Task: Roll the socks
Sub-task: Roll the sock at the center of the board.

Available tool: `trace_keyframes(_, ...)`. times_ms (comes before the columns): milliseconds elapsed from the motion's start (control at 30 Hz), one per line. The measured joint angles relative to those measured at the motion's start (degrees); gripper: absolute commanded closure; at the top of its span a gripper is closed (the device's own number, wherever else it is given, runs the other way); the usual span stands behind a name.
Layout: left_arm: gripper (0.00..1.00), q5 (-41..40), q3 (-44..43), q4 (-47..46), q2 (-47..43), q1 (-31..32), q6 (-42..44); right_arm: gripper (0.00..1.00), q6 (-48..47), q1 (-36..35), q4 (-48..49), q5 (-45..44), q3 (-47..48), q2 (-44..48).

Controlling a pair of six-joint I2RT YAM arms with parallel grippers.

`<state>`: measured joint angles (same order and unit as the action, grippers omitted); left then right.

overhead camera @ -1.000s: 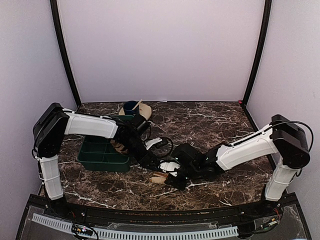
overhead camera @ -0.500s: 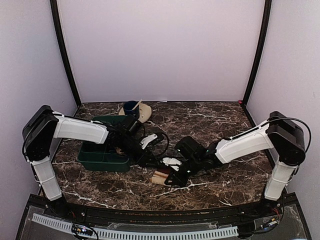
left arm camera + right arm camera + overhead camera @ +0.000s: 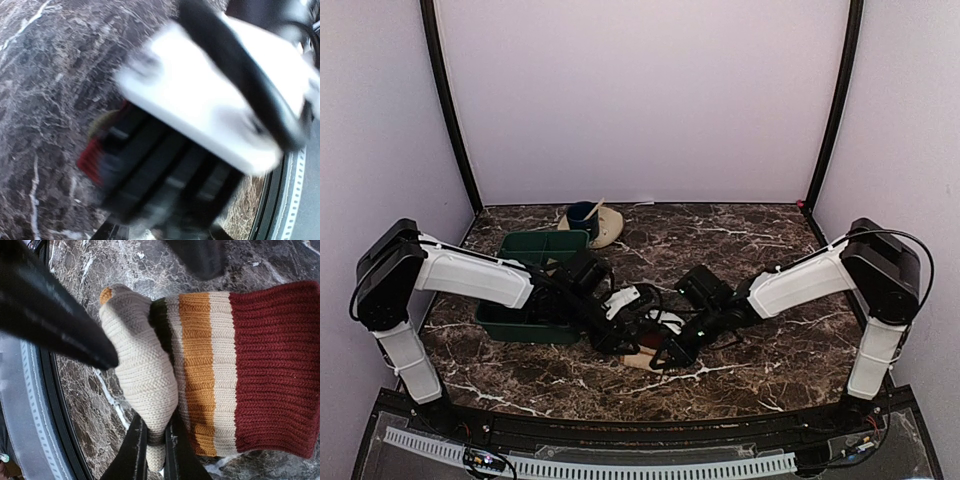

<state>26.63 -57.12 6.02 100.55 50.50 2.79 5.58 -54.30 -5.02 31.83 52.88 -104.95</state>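
One sock [image 3: 225, 370] lies on the marble near the front middle, cream with orange stripes and a dark red cuff, its cream end folded over. In the top view the sock [image 3: 642, 354] sits between both grippers. My right gripper [image 3: 156, 440] is shut on the cream fold; it also shows in the top view [image 3: 663, 357]. My left gripper [image 3: 630, 338] is right at the sock from the left. Its dark fingers [image 3: 65, 325] stand apart over the sock. The left wrist view is blurred and shows a red sock patch [image 3: 89, 159]. No second sock is in view.
A dark green divided tray [image 3: 520, 322] stands at the left, under the left arm. A beige saucer with a blue cup [image 3: 592, 220] is at the back. The right arm's white body [image 3: 200, 110] fills the left wrist view. The table's front rim [image 3: 35, 405] is close.
The left arm has moved slightly, its gripper still at the sock. The right gripper has stayed on the sock while its arm swung slightly.
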Motion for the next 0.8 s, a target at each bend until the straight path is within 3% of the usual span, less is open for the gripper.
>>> trace_keyframes(367,0.55,-3.78,3.93,-1.79,-5.53,4.15,2.93,0.98,0.57,1.51,-0.59,4.72,0.17,-1.09)
trace_keyframes(800,0.56,-10.03,4.11,-1.81,-5.66,9.86,10.43,0.99,0.48,2.36,-2.75,7.76,1.20,-2.03)
